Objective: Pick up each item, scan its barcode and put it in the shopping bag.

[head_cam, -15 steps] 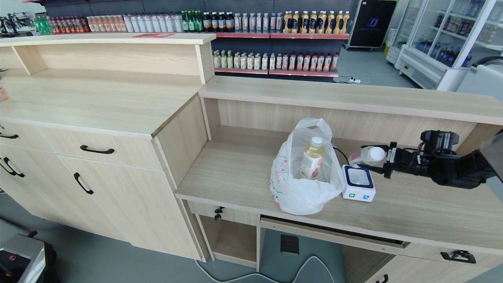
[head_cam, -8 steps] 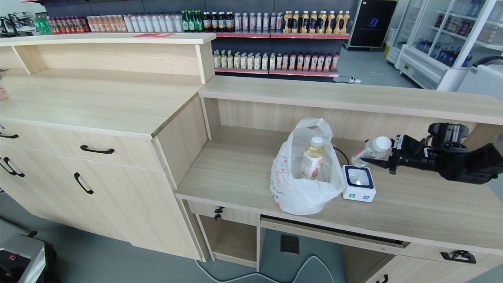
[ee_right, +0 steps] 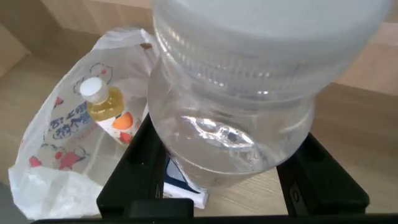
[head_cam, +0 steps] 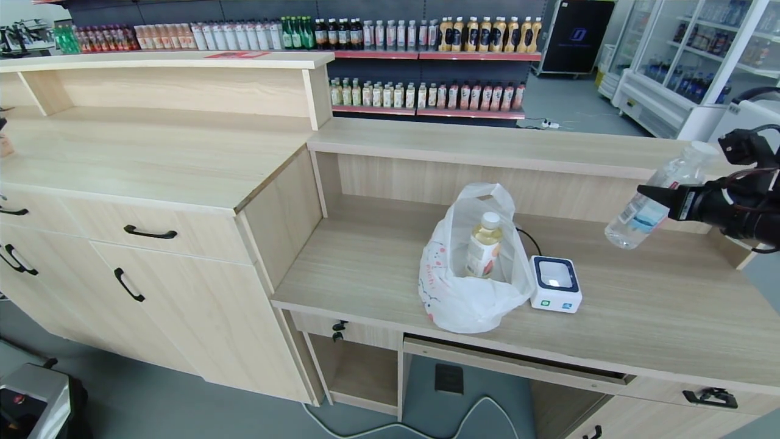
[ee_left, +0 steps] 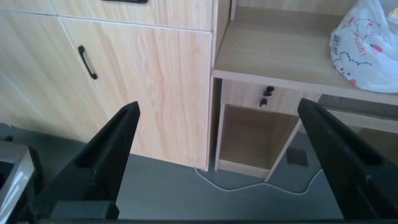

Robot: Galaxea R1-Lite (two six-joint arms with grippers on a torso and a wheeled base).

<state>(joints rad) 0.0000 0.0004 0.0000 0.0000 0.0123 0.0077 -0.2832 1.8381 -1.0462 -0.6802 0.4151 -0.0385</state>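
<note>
My right gripper (head_cam: pixel 658 196) clamped on water bottle (head_cam: pixel 634 219), tilted, high over worktop (head_cam: pixel 640 317) right end; left gripper (ee_left: pixel 219 109) wide open, empty; scanner (head_cam: pixel 555 281) near front edge, just beside shopping bag (head_cam: pixel 463 299); advice: carry bottle over to shopping bag, lower it in, release.

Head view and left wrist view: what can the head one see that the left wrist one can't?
Head view's extras: the right gripper holding the water bottle in the air, the scanner, and the yellow drink bottle standing in the shopping bag. Left wrist view's extra: the left gripper, wide open. Shared: the shopping bag, the open cubby under the counter and a black door handle.
</note>
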